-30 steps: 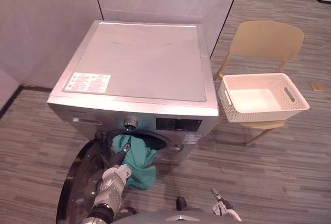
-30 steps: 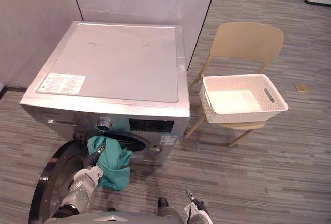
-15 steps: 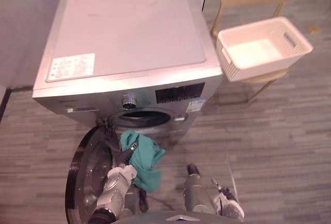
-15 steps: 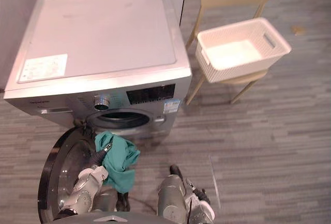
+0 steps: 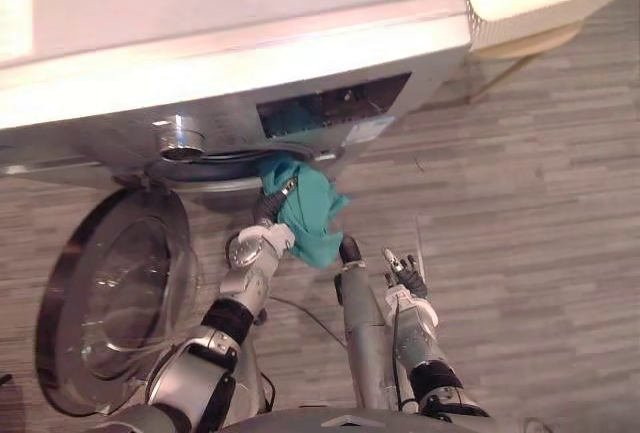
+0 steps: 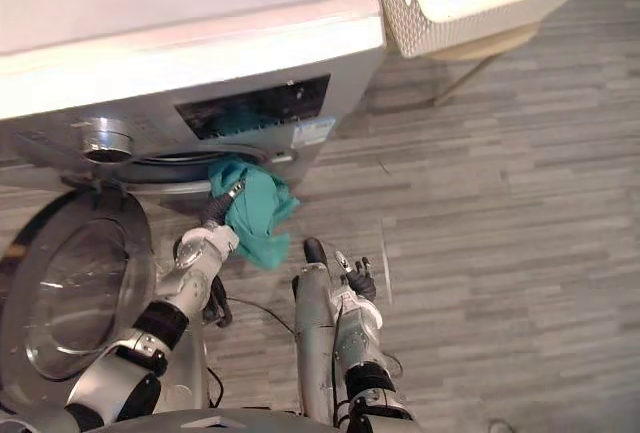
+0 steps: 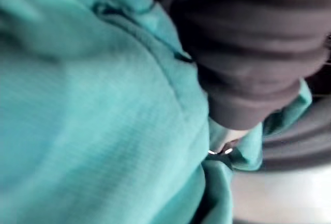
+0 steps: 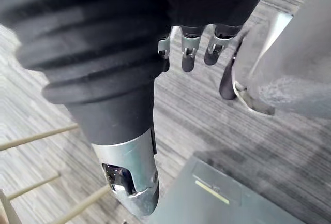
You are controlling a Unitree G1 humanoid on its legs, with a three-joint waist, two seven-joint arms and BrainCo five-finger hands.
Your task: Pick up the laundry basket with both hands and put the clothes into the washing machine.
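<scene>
Two hands show low in the eye views; nearest, the right hand (image 5: pixel 403 280) hangs over bare floor (image 5: pixel 530 223) with its fingers loose and apart, holding nothing, and open floor spreads to its right; the left hand (image 5: pixel 258 246) is clamped on a teal garment (image 5: pixel 312 211), whose top meets the rim of the washing machine (image 5: pixel 230 63) opening while the rest hangs outside; the round door (image 5: pixel 110 293) stands swung out at the left; beyond the machine's right corner, the white laundry basket (image 6: pixel 440 28) sits on a chair (image 6: pixel 478 49).
</scene>
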